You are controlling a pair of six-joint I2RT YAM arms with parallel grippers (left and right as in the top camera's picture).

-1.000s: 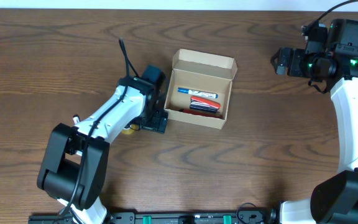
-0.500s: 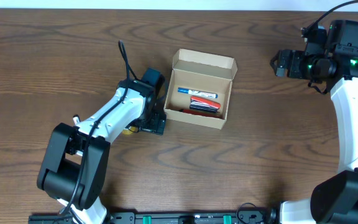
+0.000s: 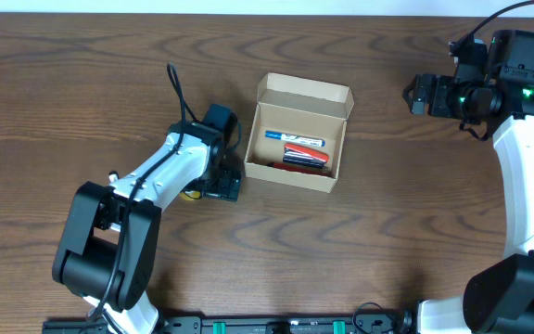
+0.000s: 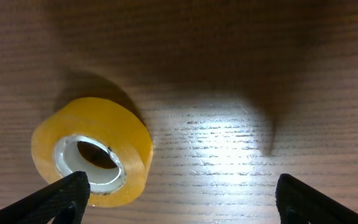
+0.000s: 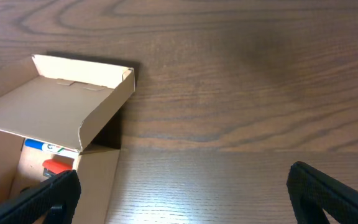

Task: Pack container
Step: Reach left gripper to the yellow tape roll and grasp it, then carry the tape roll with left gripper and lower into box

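Overhead: cardboard box (image 3: 304, 93) mid-table, lid up, markers (image 3: 297, 148) inside. Left gripper (image 3: 222, 181) just beside its left wall. Right gripper (image 3: 418, 93) well apart, far right.
Left wrist: fingers spread wide, nothing held. Yellow tape roll (image 4: 92, 152) lies near one fingertip.
Right wrist: fingers spread, empty. Box at lower left.

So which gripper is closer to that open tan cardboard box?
Left. The left gripper sits by the left wall of the tan cardboard box; the right gripper is far to its right.
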